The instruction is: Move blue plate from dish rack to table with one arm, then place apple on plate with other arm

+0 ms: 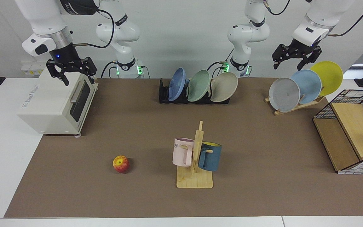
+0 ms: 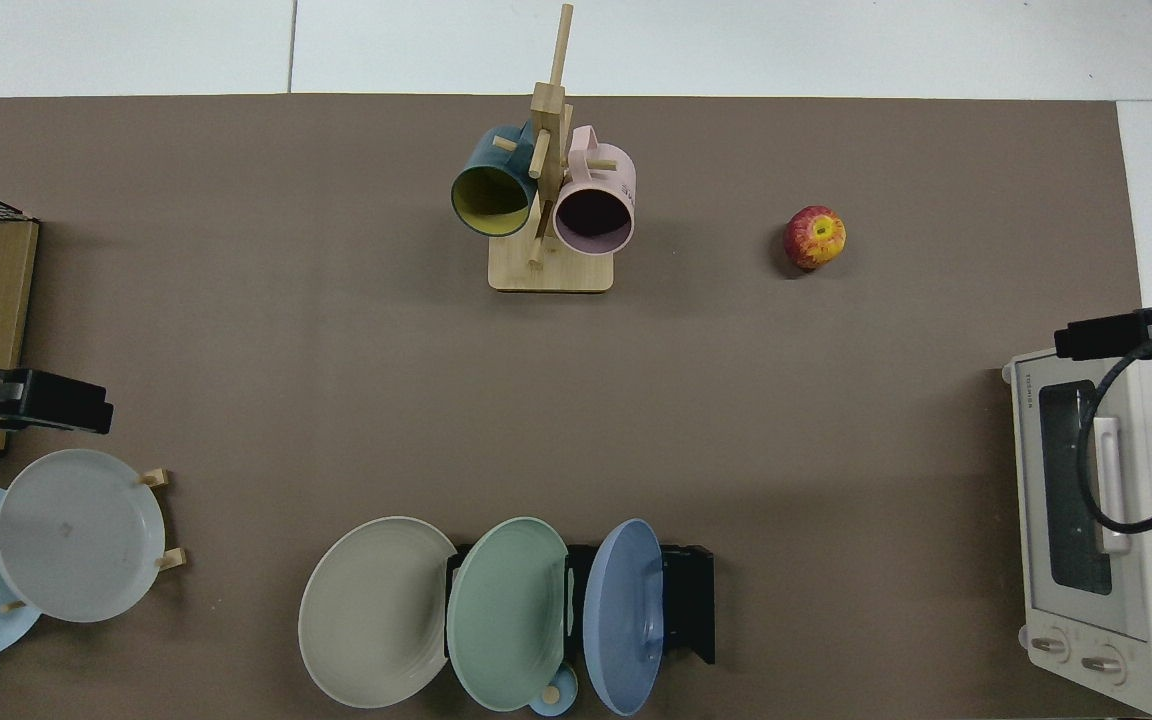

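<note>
Your blue plate (image 1: 176, 84) stands on edge in the black rack (image 1: 165, 94) at the back of the counter (image 1: 263, 151), beside a green plate (image 1: 198, 85) and a beige one (image 1: 224, 87); the apple (image 1: 121, 164) lies on the mat, well apart, near the mug tree (image 1: 197, 157). Your right claw (image 1: 71, 74) hangs spread wide above the toaster oven (image 1: 58, 104); your left claw (image 1: 295, 60) hangs open and empty above the wooden plate stand (image 1: 295, 107).

The blue plate (image 1: 176, 84) leans in the dish rack (image 1: 194, 94) beside green and beige ones. The apple (image 1: 121, 164) lies on the worktop (image 1: 106, 132), both pincers raised and open.
</note>
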Robot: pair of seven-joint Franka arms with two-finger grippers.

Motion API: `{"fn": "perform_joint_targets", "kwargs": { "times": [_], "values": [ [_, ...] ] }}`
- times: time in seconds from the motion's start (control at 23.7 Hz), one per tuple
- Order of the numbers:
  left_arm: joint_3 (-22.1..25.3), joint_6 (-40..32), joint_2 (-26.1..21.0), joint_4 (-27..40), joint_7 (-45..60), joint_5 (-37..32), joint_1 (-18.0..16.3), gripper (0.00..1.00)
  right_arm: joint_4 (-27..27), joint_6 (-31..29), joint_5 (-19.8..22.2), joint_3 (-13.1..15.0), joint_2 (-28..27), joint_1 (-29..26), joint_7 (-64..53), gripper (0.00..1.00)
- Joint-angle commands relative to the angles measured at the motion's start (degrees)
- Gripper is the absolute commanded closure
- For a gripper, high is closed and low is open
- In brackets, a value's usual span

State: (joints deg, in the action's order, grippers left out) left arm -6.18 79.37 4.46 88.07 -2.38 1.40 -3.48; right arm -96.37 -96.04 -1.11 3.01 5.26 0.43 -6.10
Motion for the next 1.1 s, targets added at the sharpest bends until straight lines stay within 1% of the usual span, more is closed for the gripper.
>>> {"fn": "perform_joint_targets", "kwargs": {
  "times": [0.0, 0.17, 0.55, 0.72, 0.8, 0.93, 1.06],
  "values": [
    [1.69, 0.52, 0.81, 0.44, -0.87, -1.22, 1.28, 0.00, -0.83, -0.12, -0.39, -0.20, 0.89, -0.16, 0.57, 0.00],
    [1.78, 0.78, 0.81, 0.35, -0.44, -0.96, 0.84, 0.00, -0.83, -0.21, -0.30, -0.20, 0.89, -0.25, 0.57, 0.00],
    [1.52, 0.17, 0.81, 0.35, 0.09, -0.78, 1.19, 0.00, -0.83, -0.12, -0.39, -0.20, 0.89, -0.16, 0.57, 0.00],
    [1.26, 1.92, 0.73, 0.44, -0.08, -0.17, 1.19, 0.00, -0.83, -0.12, -0.39, -0.20, 0.89, -0.25, 0.57, 0.00],
    [0.73, 1.84, 0.90, 1.31, -0.08, 0.09, 1.28, 0.00, -0.83, -0.20, 0.32, -0.11, 0.89, -0.34, 0.57, 0.00],
    [-1.98, 2.10, 2.57, 3.51, 0.09, 0.53, 0.93, 0.00, -0.66, -0.47, 0.40, -0.02, 0.89, -0.87, 0.57, 0.00],
    [-5.77, 2.45, 3.80, 5.27, 0.18, 3.77, -0.04, 0.00, -0.75, 0.23, 0.58, 0.50, 0.98, -0.96, 0.57, 0.00]
  ]
}}
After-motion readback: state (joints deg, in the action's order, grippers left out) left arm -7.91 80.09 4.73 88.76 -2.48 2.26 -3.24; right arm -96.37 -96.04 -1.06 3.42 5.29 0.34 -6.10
